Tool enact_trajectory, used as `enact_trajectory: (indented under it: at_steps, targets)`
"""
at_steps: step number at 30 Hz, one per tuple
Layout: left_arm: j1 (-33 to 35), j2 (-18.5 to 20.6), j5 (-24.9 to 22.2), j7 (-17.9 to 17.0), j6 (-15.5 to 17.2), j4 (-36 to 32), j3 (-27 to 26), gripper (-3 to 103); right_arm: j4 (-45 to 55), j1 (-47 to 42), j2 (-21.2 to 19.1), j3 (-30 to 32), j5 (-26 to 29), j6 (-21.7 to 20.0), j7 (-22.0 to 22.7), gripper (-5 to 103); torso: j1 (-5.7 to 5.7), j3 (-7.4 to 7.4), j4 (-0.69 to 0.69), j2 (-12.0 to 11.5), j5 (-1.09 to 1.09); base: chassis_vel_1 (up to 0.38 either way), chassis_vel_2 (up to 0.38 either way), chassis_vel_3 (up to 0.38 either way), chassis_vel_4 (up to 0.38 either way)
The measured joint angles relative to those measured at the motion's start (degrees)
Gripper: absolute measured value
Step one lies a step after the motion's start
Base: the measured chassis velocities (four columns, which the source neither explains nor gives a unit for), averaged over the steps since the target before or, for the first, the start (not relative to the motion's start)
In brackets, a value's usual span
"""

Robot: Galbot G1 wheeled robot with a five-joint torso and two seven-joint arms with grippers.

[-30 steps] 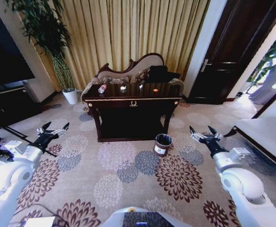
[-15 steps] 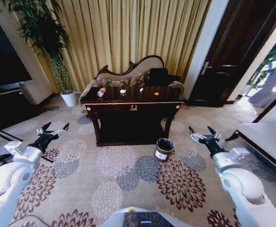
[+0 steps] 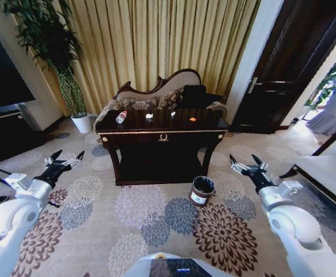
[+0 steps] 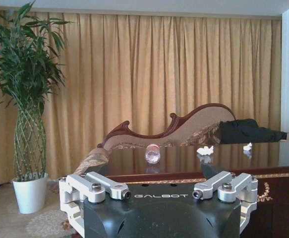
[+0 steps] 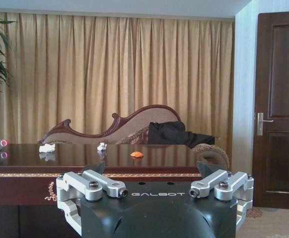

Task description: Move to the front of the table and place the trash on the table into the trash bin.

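Ahead of me, in front of a chaise and gold curtains, stands the table (image 3: 162, 134), dark and glossy with gold trim. On its top, toward its left end, lies the bottle (image 3: 121, 117) on its side, red cap outward; nearer the middle sit two white paper scraps (image 3: 149, 116), and further right a small orange bit (image 3: 192, 120). The trash bin (image 3: 201, 191) stands on the flowered carpet just off the table's front right leg, well below the top. My left end effector (image 3: 64, 161) hangs in the air left of the table, fingers spread wide, holding nothing. My right end effector (image 3: 247, 165) hangs right of the table, beyond the bin, equally wide open and empty
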Motion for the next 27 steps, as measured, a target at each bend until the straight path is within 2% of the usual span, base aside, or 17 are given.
enact_trajectory:
  at_steps: [27]
  targets:
    - [-0.12,-0.07,0.08,0.39,-0.33,0.27,0.43,100,-1.0,0.35,0.52,-0.28,-0.52,0.46,-1.24,100,0.0,0.0,-0.01,0.0,-0.02,-0.139,0.132,0.131,-0.144]
